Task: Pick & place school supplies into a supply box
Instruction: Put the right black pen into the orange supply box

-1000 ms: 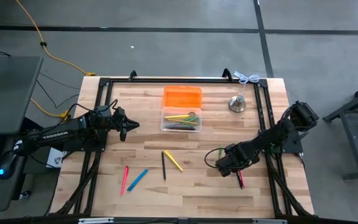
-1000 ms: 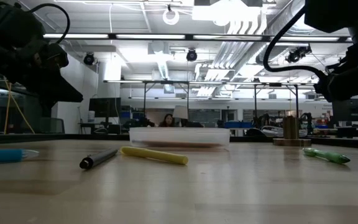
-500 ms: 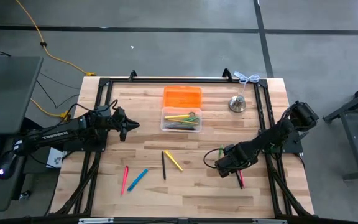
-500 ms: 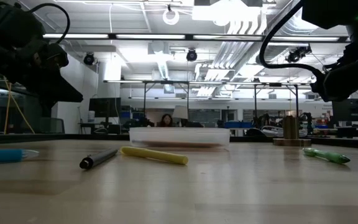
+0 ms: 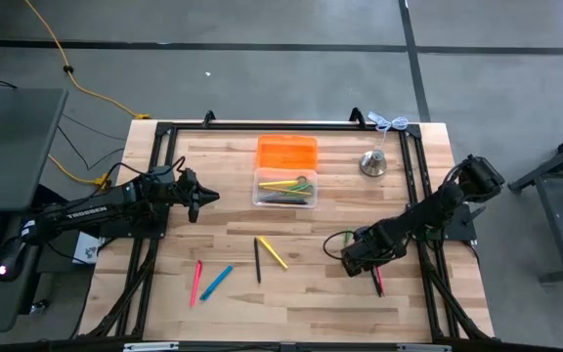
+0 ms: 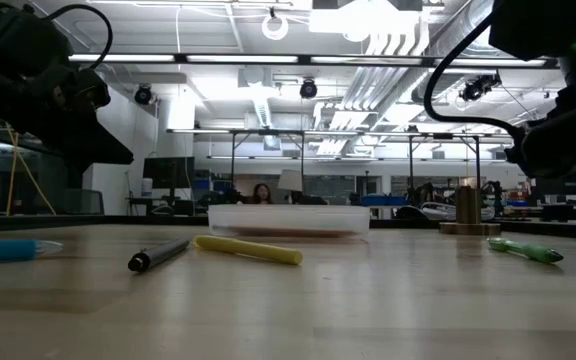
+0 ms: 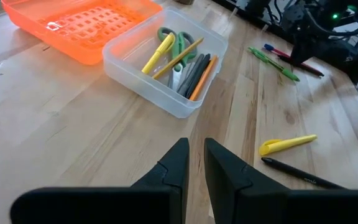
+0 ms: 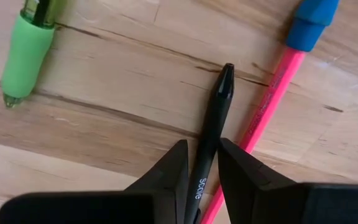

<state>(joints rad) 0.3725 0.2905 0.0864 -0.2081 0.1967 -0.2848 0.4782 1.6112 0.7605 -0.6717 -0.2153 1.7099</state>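
Note:
The clear supply box (image 5: 285, 188) stands at the table's middle far side and holds a yellow marker, green-handled scissors and several pens (image 7: 182, 59). My right gripper (image 8: 202, 144) points down at the near right, open by a narrow gap, its fingers on either side of a black pen (image 8: 215, 118) lying on the wood. Beside that pen lie a pink pencil (image 8: 272, 99) with a blue cap and a green pen (image 8: 27, 53). My left gripper (image 7: 195, 149) hovers at the left, open by a narrow gap, with nothing between its fingers. My right gripper comes from above, with one finger (image 8: 173, 165) on each side of the black pen's shaft (image 8: 204, 168), behind its tip. The fingers lie along the pen. The pen rests on the table. I cannot tell whether the fingers touch it.
An orange rectangular piece (image 5: 286, 152) lies just beyond the box, and a silver bell (image 5: 372, 163) stands at the far right. At the near middle lie a black pen (image 5: 258, 260) and a yellow marker (image 5: 273, 252). A pink pen (image 5: 195, 281) and a blue one (image 5: 216, 282) lie at the near left.
My right gripper has sunk a little toward the table over the black pen and tipped steeper. My left arm has kept still.

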